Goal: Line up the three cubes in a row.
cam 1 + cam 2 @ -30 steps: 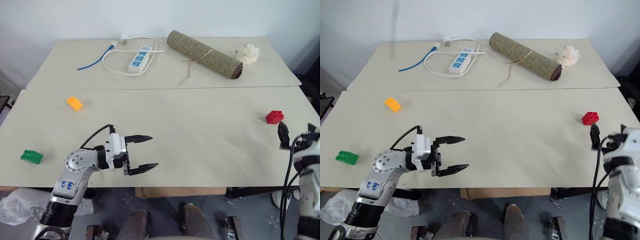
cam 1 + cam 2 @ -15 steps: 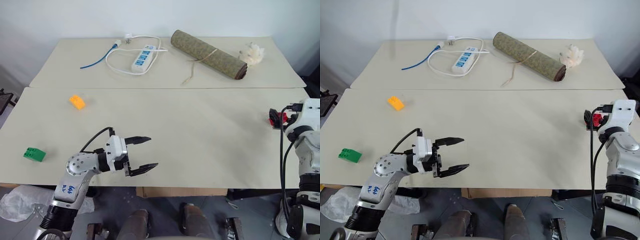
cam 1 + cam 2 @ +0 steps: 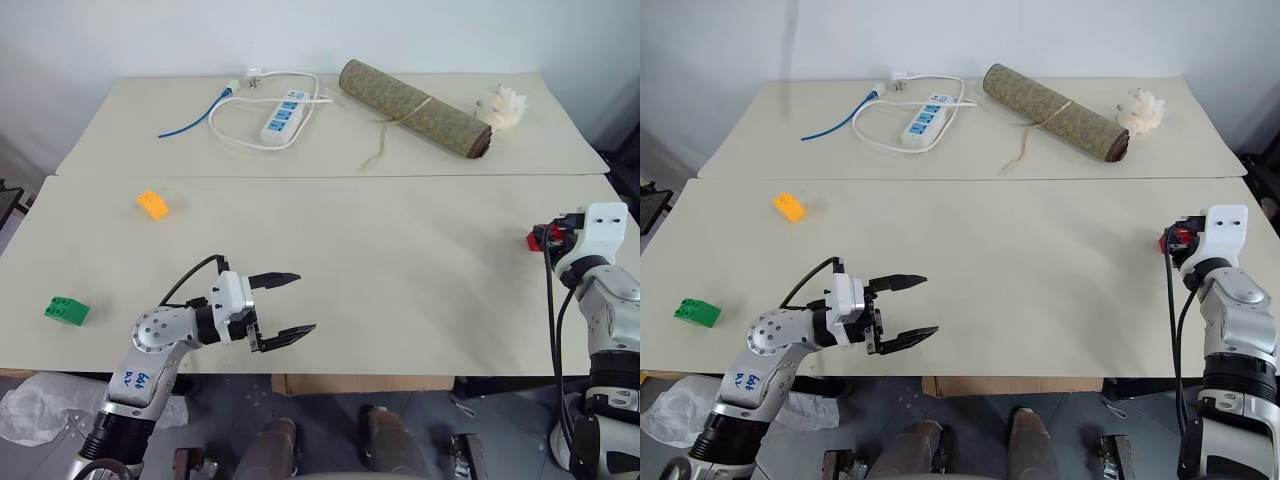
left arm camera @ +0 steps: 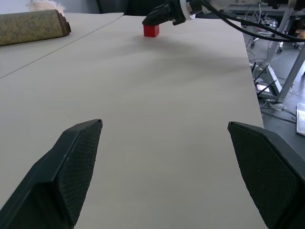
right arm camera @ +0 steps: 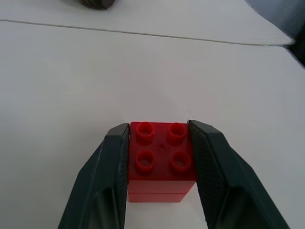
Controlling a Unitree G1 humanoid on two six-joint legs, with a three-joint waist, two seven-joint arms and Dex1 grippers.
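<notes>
Right wrist view: the red brick (image 5: 160, 160) is clamped between the right gripper (image 5: 161, 164) fingers, studs up, near the table's (image 3: 400, 270) right edge. From the head it's mostly hidden, already lifted a little off the table. Left gripper (image 3: 283, 305) is spread wide, empty. The orange brick (image 3: 152, 205) and green brick (image 3: 65, 311) are seen far left.

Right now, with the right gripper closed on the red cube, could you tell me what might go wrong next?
The right gripper pinches the red cube only by its side faces, near the table's right edge; a slip could drop it off the table. The green cube and orange-yellow cube lie far across the table, so the carry is long. The left gripper hovers open in between.
</notes>
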